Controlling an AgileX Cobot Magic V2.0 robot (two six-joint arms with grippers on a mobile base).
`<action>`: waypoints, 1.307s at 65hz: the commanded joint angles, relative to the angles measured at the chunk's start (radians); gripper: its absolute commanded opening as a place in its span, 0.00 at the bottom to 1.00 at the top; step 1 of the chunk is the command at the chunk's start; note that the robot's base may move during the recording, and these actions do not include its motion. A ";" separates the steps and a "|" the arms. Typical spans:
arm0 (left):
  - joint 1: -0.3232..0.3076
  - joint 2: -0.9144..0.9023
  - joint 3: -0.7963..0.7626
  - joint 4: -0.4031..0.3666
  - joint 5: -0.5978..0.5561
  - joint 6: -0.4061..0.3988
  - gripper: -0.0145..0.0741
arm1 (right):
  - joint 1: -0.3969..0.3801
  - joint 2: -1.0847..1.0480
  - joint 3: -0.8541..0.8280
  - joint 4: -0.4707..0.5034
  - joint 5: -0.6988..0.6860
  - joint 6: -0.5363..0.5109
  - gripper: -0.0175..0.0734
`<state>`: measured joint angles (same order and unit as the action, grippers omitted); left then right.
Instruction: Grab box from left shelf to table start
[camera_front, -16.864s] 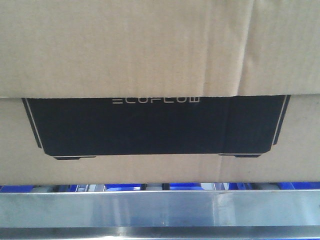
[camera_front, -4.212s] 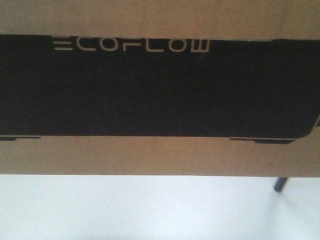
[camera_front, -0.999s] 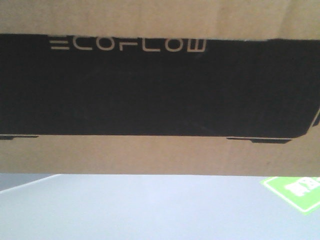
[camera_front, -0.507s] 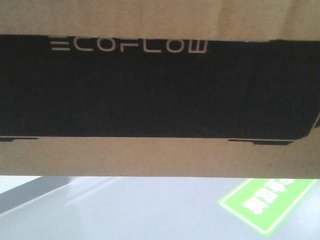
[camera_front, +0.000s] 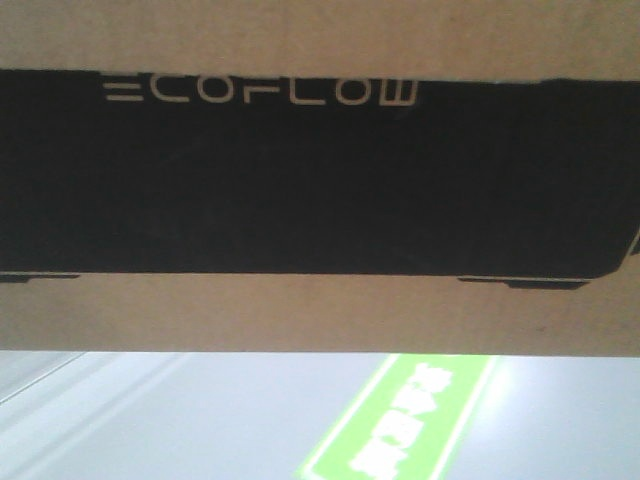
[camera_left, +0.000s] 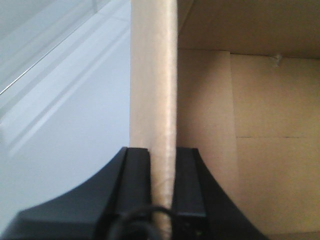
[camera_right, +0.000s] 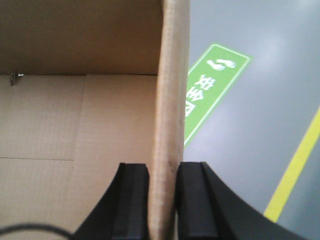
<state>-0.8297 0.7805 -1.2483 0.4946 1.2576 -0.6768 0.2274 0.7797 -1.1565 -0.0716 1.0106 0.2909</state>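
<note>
Floor sign slid leftward; left gripper, right gripper clamp the box walls.

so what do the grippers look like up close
Both the left gripper and the right gripper have matte black, flat-sided fingers that flare into a curved black base. A thin black cable loops near the left one's base.

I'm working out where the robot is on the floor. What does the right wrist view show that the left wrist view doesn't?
Right wrist only: a green floor sign with white footprints, a yellow line, the right gripper. Left wrist only: pale floor, the left gripper. Both: a gripper clamped on a wall of the open box.
</note>
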 joint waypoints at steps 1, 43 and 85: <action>-0.003 -0.022 -0.041 0.110 -0.064 -0.011 0.05 | -0.011 -0.004 -0.034 -0.127 -0.083 -0.005 0.27; -0.003 -0.022 -0.041 0.110 -0.064 -0.011 0.05 | -0.011 -0.004 -0.034 -0.127 -0.083 -0.005 0.27; -0.003 -0.022 -0.041 0.110 -0.064 -0.011 0.05 | -0.011 -0.004 -0.034 -0.127 -0.083 -0.005 0.27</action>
<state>-0.8297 0.7805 -1.2483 0.4946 1.2576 -0.6768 0.2274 0.7797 -1.1565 -0.0716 1.0106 0.2909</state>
